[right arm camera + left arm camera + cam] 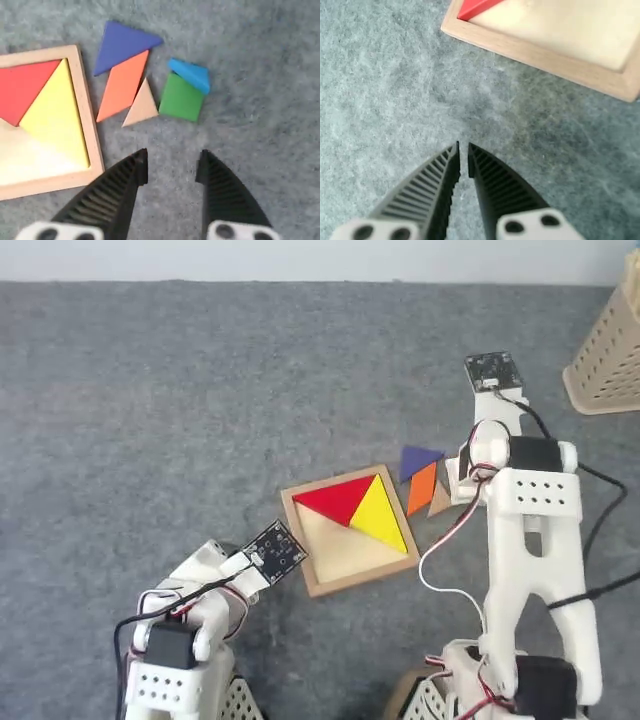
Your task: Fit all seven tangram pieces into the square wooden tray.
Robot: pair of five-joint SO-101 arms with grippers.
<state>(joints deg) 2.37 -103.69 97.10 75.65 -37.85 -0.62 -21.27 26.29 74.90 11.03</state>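
Lying on the grey desk [150, 390], the square wooden tray [370, 576] holds the red triangle [335, 502] and the yellow triangle [382, 515] edge to edge. Just outside its rim sit the blue triangle [122, 45], the orange parallelogram [122, 85], the green square [181, 97], the tan triangle [141, 105] and the light-blue triangle [190, 74], which overlaps the green. My right pincer [172, 155] hovers near them, released. My left pincer [463, 146] is clenched on nothing, near a tray corner.
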